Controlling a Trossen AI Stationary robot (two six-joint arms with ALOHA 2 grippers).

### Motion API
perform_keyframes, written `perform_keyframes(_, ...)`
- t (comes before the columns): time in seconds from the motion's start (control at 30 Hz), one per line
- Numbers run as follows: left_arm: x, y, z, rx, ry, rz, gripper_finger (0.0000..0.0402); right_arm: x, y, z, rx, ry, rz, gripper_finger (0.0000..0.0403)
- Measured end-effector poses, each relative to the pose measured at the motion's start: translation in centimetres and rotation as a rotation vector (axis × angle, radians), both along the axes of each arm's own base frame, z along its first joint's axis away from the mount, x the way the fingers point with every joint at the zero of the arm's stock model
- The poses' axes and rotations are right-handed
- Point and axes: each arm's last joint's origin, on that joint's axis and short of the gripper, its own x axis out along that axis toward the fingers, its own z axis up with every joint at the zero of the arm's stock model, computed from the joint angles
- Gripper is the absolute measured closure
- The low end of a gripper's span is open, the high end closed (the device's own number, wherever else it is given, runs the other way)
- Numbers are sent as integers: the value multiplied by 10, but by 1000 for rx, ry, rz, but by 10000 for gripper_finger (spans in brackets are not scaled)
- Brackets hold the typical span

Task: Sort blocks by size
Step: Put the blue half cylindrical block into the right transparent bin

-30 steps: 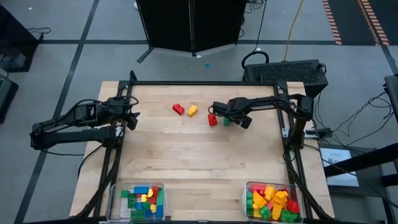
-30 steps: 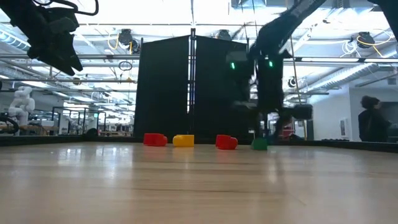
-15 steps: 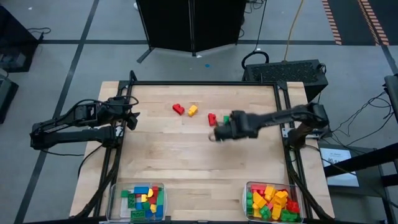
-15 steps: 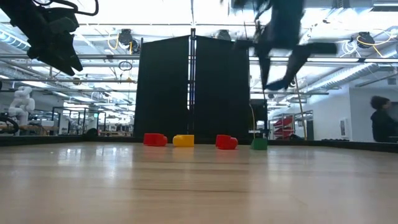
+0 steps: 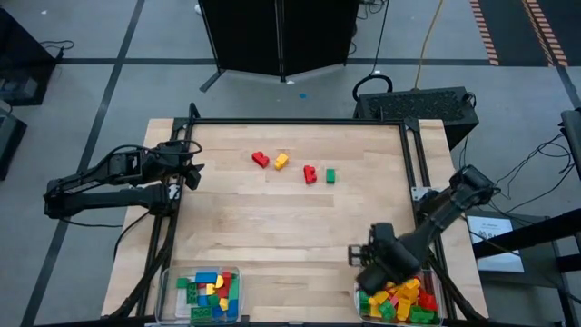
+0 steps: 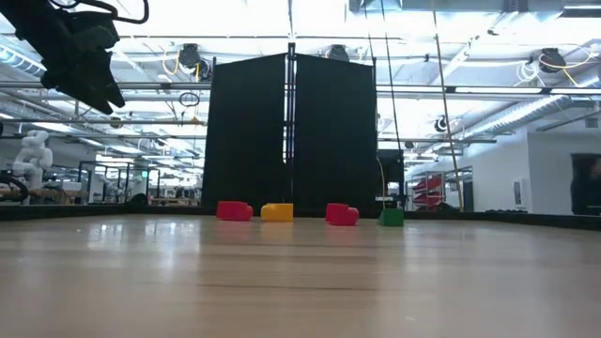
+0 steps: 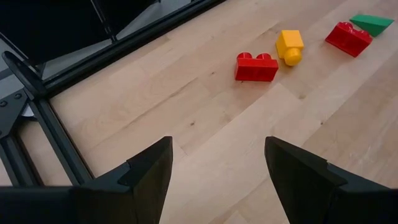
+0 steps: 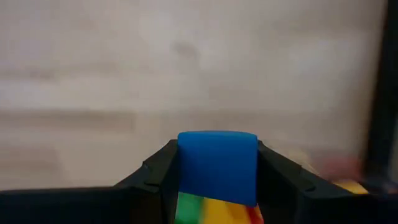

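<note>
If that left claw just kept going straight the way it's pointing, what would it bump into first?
Probably the red two-stud block: the open left gripper points across bare table towards it, with the yellow block just beyond. It hangs above the table, so depth is uncertain.

— Are you reading any words, labels or numbers anywhere?

— No, nothing is showing that can be read. The blocks (image 5: 310, 173) are carrying no print, only plain colours.

— And the bins (image 5: 362, 275) or the desk (image 5: 272, 227)?

— Both are showing bare surfaces, with no sticker, brand or figure. The black panels (image 6: 289, 131) behind are looking blank as well, and no sign in the room is coming out legibly.
</note>
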Motion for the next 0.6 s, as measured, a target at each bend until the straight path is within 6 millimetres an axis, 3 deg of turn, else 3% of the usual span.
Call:
perform_keyframes(0.2,0,0,0,0,0,0,146,-30,29,-1,161,201,66,255)
perform_keyframes(0.37,0,0,0,0,0,0,146,-45,50,-1,274,235,122,255)
perform_keyframes(0.6,0,0,0,0,-1,0,146,-73,60,1,294,400,149,244)
